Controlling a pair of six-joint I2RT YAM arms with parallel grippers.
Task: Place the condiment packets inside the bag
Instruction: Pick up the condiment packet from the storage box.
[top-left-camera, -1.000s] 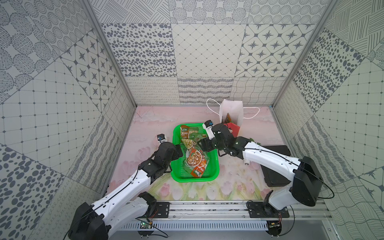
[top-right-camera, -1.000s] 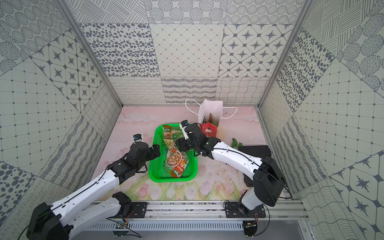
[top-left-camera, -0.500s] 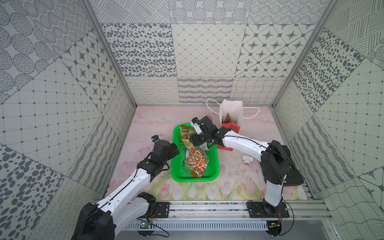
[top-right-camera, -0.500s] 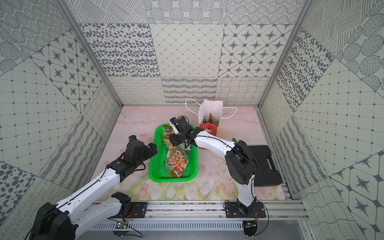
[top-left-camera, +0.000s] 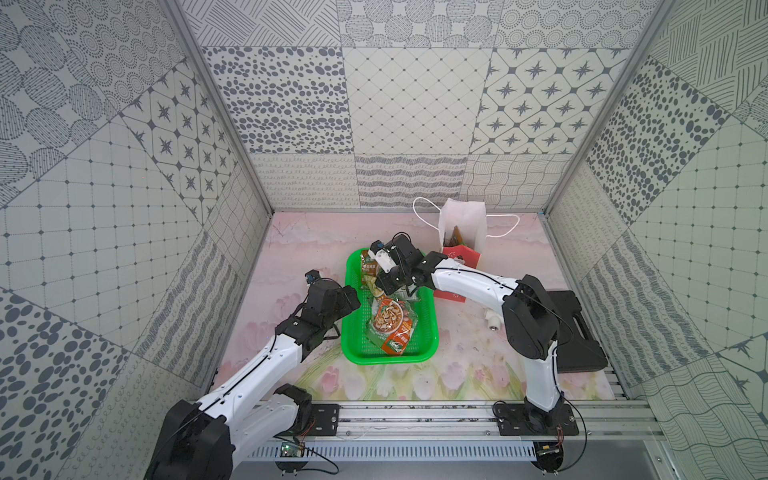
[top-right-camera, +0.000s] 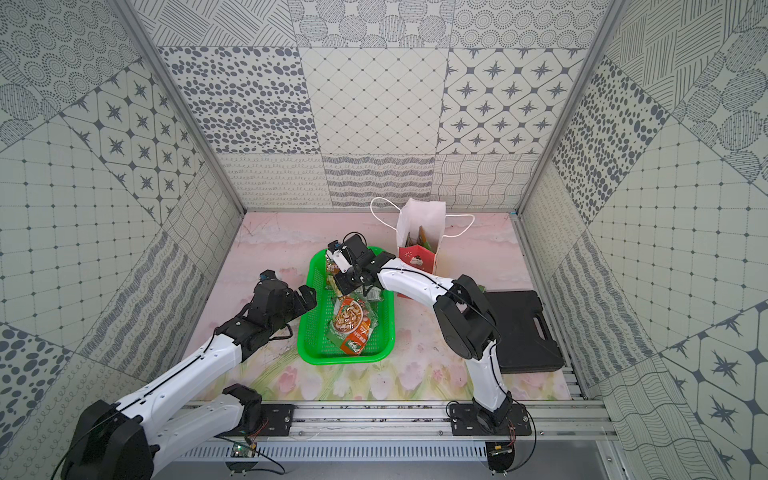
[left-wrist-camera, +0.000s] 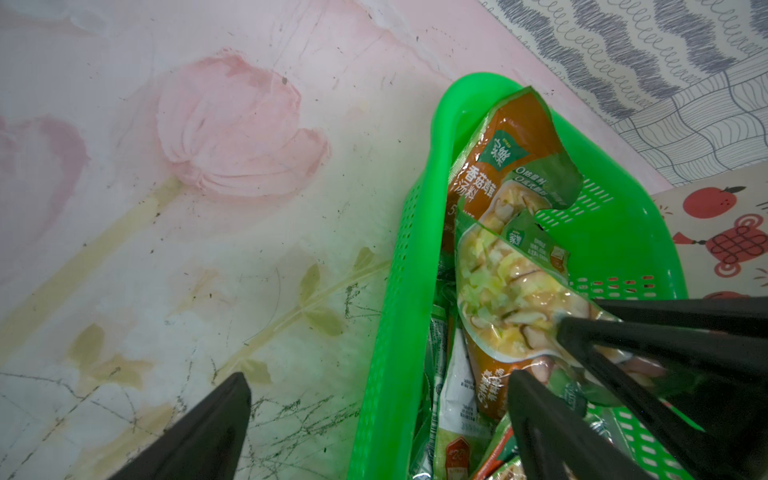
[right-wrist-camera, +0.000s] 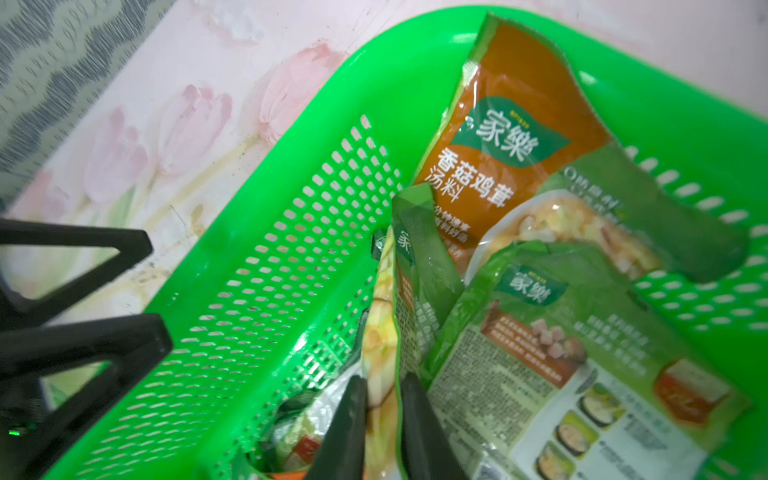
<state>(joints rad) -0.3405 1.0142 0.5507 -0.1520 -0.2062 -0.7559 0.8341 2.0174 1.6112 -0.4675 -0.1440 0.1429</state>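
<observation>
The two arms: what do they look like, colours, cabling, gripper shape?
Both the left arm and right arm have white link shells, black joints, and a thin black cable along the white links. The left gripper and right gripper are black, with open triangular-frame fingers. Black bases bolt to an aluminium rail.

basket: green | condiment packets: green-orange | bag: red, white | case: black

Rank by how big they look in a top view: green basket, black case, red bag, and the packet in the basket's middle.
Largest: green basket.
Next: black case, partly hidden by the arm, then red bag, which stands upright, nearer the camera.
Smallest: middle packet.
</observation>
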